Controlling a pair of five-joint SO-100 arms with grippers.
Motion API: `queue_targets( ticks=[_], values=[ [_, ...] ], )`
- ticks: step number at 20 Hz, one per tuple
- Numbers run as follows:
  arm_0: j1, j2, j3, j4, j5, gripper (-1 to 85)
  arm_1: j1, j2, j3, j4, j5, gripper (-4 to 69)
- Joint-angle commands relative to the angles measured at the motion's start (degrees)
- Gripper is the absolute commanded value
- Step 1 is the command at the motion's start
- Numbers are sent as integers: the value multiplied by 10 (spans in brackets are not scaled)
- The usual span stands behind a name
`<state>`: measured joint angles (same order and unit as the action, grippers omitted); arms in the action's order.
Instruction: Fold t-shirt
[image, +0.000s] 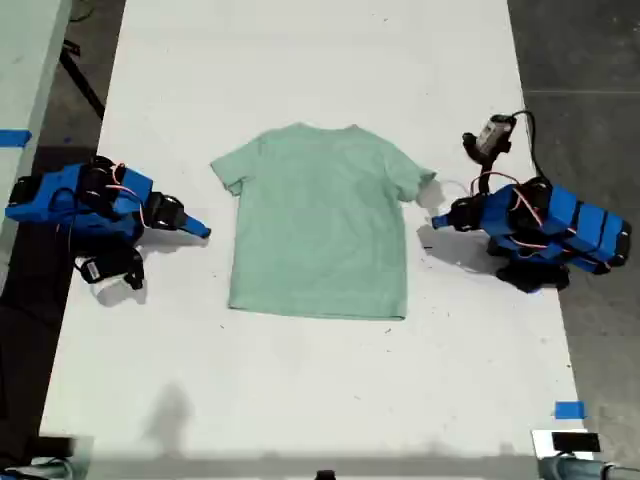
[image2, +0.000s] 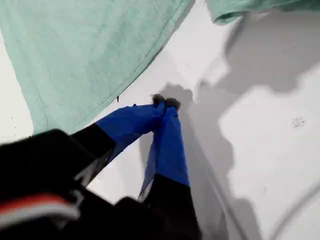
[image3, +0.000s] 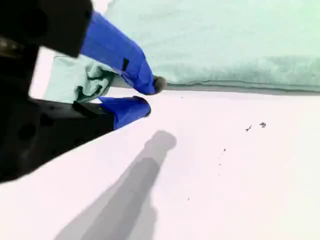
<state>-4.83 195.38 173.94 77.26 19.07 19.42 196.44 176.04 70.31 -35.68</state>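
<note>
Mint-green t-shirt (image: 318, 222) flat at centre of white table (image: 300, 400), my first gripper (image2: 165, 103) closed, empty, beside one sleeve, my second gripper (image3: 150, 96) slightly parted, empty, beside the other sleeve.

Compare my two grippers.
My first gripper has its jaws shut; my second gripper has them slightly apart. The first sits at the exterior view's right of the t-shirt, the second at its left. Both are blue-tipped, hold nothing and point at the shirt.
</note>
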Motion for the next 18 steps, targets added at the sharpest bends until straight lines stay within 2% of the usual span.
queue_targets(
  ticks=[1, 13, 18],
  values=[
    [-47, 6, -5, -5, -16, 0, -7, 3, -3, -25, 333, -10],
    [-54, 6, -5, -1, -23, 0, -4, 3, -4, -25, 341, -10],
    [-59, 6, -24, -6, -127, 0, -21, 3, -22, -30, 382, -10]
  ],
)
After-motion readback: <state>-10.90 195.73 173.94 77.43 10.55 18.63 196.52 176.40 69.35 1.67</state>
